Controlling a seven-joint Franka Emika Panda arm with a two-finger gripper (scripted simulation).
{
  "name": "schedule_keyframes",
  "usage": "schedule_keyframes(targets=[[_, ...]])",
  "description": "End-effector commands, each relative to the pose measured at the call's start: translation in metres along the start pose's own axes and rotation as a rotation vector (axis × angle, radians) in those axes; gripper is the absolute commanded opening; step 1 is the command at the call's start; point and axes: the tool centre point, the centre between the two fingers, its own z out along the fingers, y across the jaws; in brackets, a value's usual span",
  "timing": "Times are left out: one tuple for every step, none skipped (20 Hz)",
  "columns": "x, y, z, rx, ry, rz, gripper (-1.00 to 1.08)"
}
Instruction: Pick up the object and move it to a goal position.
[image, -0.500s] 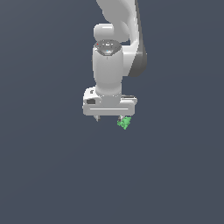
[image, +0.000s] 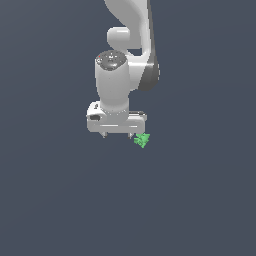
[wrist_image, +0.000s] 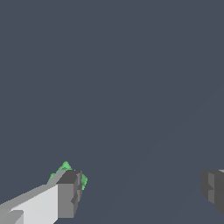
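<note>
White and glossy, a single robot arm (image: 127, 40) reaches down from the top of the exterior view against a plain dark slate-grey backdrop that fills the whole picture. Its thick cylindrical wrist ends in a wide, flat hand (image: 118, 135) that points downward, with two short fingertips showing as small stubs under its lower edge.

The fingers are spread wide apart. In the wrist view one grey finger pad (wrist_image: 70, 192) sits at one side of the picture and the other only just enters at the opposite edge, with a broad stretch of bare dark background between them. Nothing is held between the two pads.

The object (image: 142, 140), a tiny bright green lump with jagged edges, lies at the lower corner of the hand on the exterior view's right, just beside the fingertip on that side. It is much smaller than the hand. In the wrist view, the green lump (wrist_image: 65, 167) peeks out from behind and around that same finger pad, on its outer side rather than in the gap between the fingers. Whether it touches the finger cannot be told for certain. No edge of a surface can be made out beneath it.
</note>
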Motion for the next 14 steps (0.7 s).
schedule_keyframes(targets=[[-0.001,0.005,0.001,-0.002,-0.005,0.001,1.00],[-0.001,0.005,0.001,-0.002,-0.005,0.000,1.00],[-0.001,0.004,0.001,-0.001,-0.004,0.000,1.00],[-0.001,0.003,0.001,-0.001,-0.004,0.001,1.00],[-0.001,0.002,0.001,-0.001,-0.004,0.003,1.00],[-0.001,0.001,0.002,-0.001,-0.004,0.006,1.00],[-0.002,0.000,0.003,0.000,-0.004,0.011,1.00],[-0.003,-0.001,0.004,0.000,-0.004,0.017,1.00],[-0.004,-0.003,0.005,0.000,-0.005,0.023,1.00],[-0.005,-0.005,0.007,0.001,-0.006,0.031,1.00],[-0.006,-0.007,0.009,0.001,-0.007,0.040,1.00],[-0.008,-0.009,0.010,0.002,-0.008,0.049,1.00],[-0.009,-0.012,0.012,0.002,-0.008,0.059,1.00],[-0.011,-0.015,0.014,0.003,-0.009,0.071,1.00]])
